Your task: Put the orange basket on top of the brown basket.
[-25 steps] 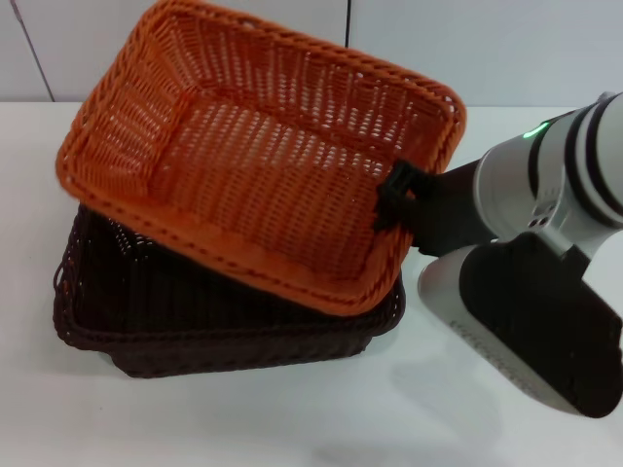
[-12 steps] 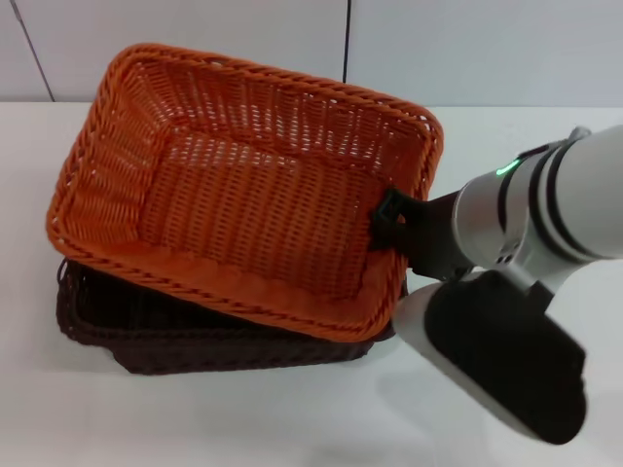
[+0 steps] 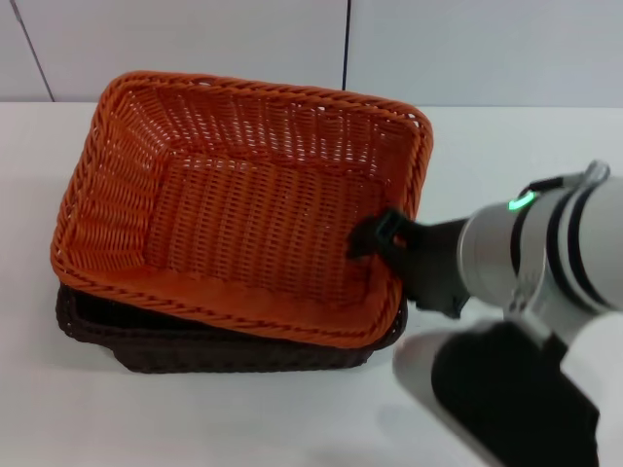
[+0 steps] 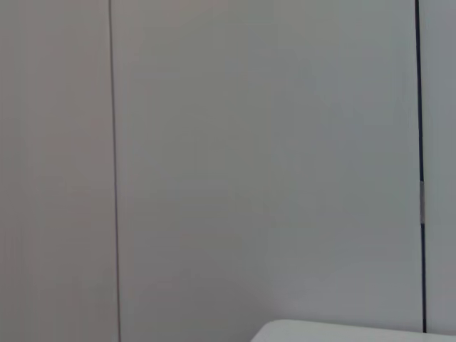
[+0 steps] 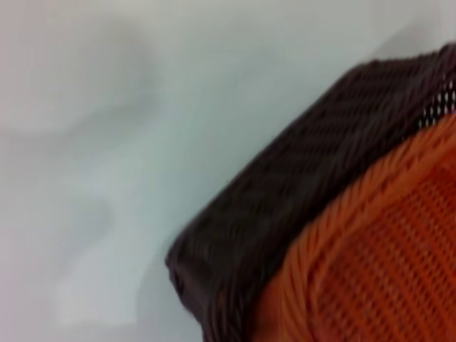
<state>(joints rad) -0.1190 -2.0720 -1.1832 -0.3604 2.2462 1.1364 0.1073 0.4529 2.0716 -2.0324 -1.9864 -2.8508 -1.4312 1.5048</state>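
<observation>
On the white table (image 3: 243,418) sits the brown basket (image 3: 234,348), w/ the orange basket (image 3: 238,209) resting in/on top of it, a bit skewed, so only the brown one's near rim and near corners show under the orange; the rest is hidden. Orange basket opening faces up, inside bare. No brand, label or writing readable anywhere on baskets, table or arm.

Right arm comes in from the right side of the head view, big white and black housing cut off at the frame's lower right, a green light (image 3: 513,204) lit on the wrist section. Right gripper (image 3: 382,236) is at the orange basket's right-hand wall near the near-right corner; one dark finger (image 3: 375,233) sits inside the basket against the wall, and the gripper is opening at that rim, though the outer finger is hidden behind the wicker.

Right wrist view: close-up, blurry, shows a brown corner (image 5: 285,206) w/ orange rim (image 5: 370,235) directly above and touching it, white table alongside; no fingers seen there.

Left wrist view shows only a pale panelled wall (image 4: 249,157) w/ dark seams and a sliver of white surface at the edge. Left gripper isn't seen in any view, so its state can't be told.
</observation>
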